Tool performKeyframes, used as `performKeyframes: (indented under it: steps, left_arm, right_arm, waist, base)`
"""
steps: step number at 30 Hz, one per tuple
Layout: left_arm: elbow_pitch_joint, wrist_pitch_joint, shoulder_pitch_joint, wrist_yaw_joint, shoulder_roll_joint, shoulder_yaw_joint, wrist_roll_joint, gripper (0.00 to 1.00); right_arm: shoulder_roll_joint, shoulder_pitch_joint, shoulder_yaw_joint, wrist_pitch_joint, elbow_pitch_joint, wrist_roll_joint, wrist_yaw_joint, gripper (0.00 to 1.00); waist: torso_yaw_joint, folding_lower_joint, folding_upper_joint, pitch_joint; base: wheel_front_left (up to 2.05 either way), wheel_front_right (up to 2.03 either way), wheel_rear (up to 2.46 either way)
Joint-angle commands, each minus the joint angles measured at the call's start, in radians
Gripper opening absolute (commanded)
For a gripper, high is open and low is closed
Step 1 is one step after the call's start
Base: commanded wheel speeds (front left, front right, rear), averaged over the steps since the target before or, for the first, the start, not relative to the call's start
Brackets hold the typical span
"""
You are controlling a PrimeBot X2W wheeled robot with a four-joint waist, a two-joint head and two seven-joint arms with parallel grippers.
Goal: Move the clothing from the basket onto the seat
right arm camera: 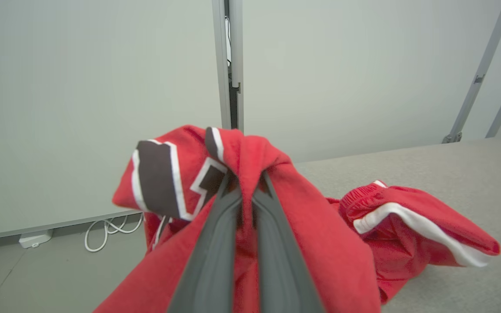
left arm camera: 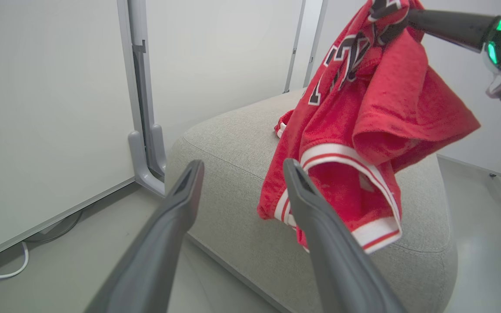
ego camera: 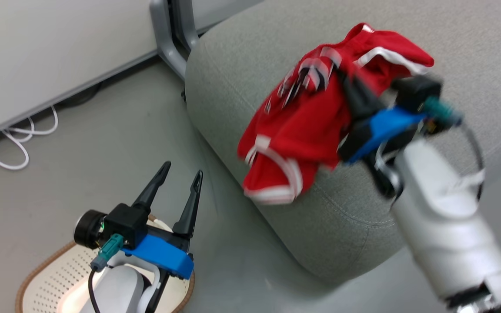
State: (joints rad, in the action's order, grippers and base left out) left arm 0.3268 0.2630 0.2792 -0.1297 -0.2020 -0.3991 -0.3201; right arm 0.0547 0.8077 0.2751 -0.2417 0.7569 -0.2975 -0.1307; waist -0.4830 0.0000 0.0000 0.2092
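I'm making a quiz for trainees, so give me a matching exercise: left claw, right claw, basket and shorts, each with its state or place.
1 left claw
2 right claw
3 basket
4 shorts

A lying on the sofa
B open, empty
C on the floor
D shut on the jersey

Pairs: 1-B, 2-D, 3-C, 4-A

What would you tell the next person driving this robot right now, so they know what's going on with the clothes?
Right gripper: shut on a red jersey, which hangs over the edge of the sofa, not yet let go.
Left gripper: open and empty, above the basket.
Done: red shorts already lie on the sofa.
Left: lower and release the jersey, then check the basket. The left arm hides its inside, so I cannot tell what remains.
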Motion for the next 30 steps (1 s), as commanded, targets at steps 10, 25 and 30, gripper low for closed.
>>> performKeyframes:
  steps: [10,25,30]
  left_arm:
    - [-0.096,0.003,0.138,0.0,-0.082,-0.035,0.041,1.0]
    - [-0.243,-0.007,0.299,0.0,-0.182,-0.054,0.084,1.0]
    - [-0.257,-0.009,0.306,0.006,-0.185,-0.057,0.083,1.0]
  right_arm:
    - [0.181,0.365,-0.218,0.048,-0.024,0.111,0.0,0.0]
    - [0.238,0.387,-0.556,0.012,0.085,0.188,0.0,0.0]
    - [0.219,0.373,-0.605,-0.002,0.169,0.214,0.0,0.0]
  waist:
    - [0.063,0.0,0.0,0.254]
    - [0.146,0.0,0.0,0.549]
    - [0.154,0.0,0.0,0.571]
  base:
    - [0.0,0.0,0.0]
    - [0.0,0.0,0.0]
    - [0.0,0.0,0.0]
